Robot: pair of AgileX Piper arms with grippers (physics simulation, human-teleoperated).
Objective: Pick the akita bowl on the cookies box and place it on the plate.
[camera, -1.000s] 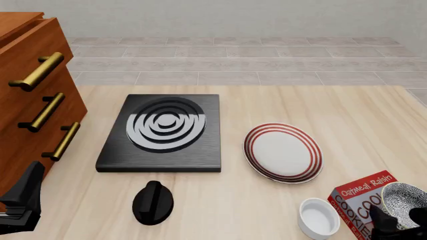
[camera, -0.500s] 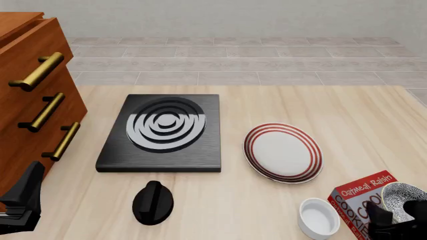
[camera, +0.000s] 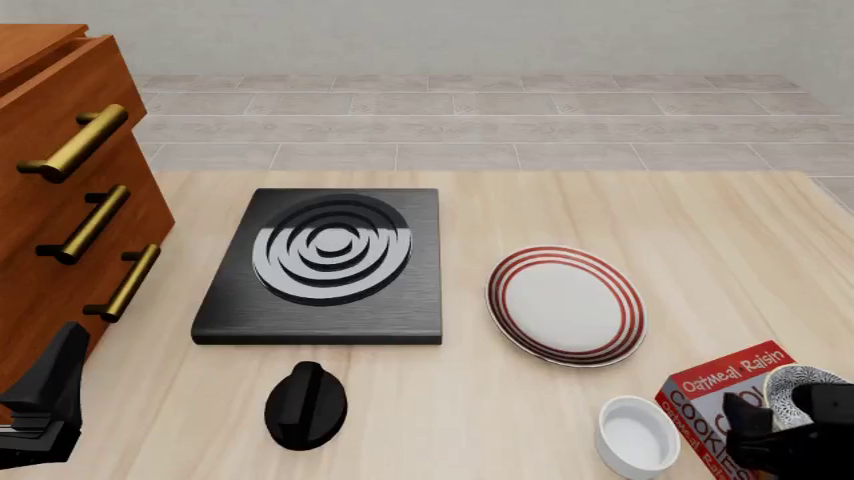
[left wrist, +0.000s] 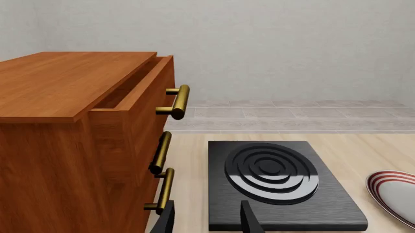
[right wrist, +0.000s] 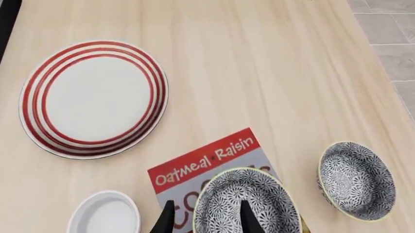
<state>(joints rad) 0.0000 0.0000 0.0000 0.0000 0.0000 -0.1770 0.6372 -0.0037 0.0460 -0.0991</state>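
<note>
Right pincer (right wrist: 202,213) has its fingers spread, both tips reaching down over the akita bowl (right wrist: 250,201), not clearly pinching it. Left pincer (left wrist: 207,218) is spread too, near the wooden drawers (camera: 60,200). On the table (camera: 534,200), the plate (camera: 566,304) lies well apart from the cookies box (camera: 714,395), which carries the bowl.

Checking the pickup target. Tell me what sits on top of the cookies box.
A dark patterned akita bowl rests on the cookies box, the right gripper straddling its rim. The bowl hides some of the box's lettering. A second patterned bowl sits beside it on the table.
</note>
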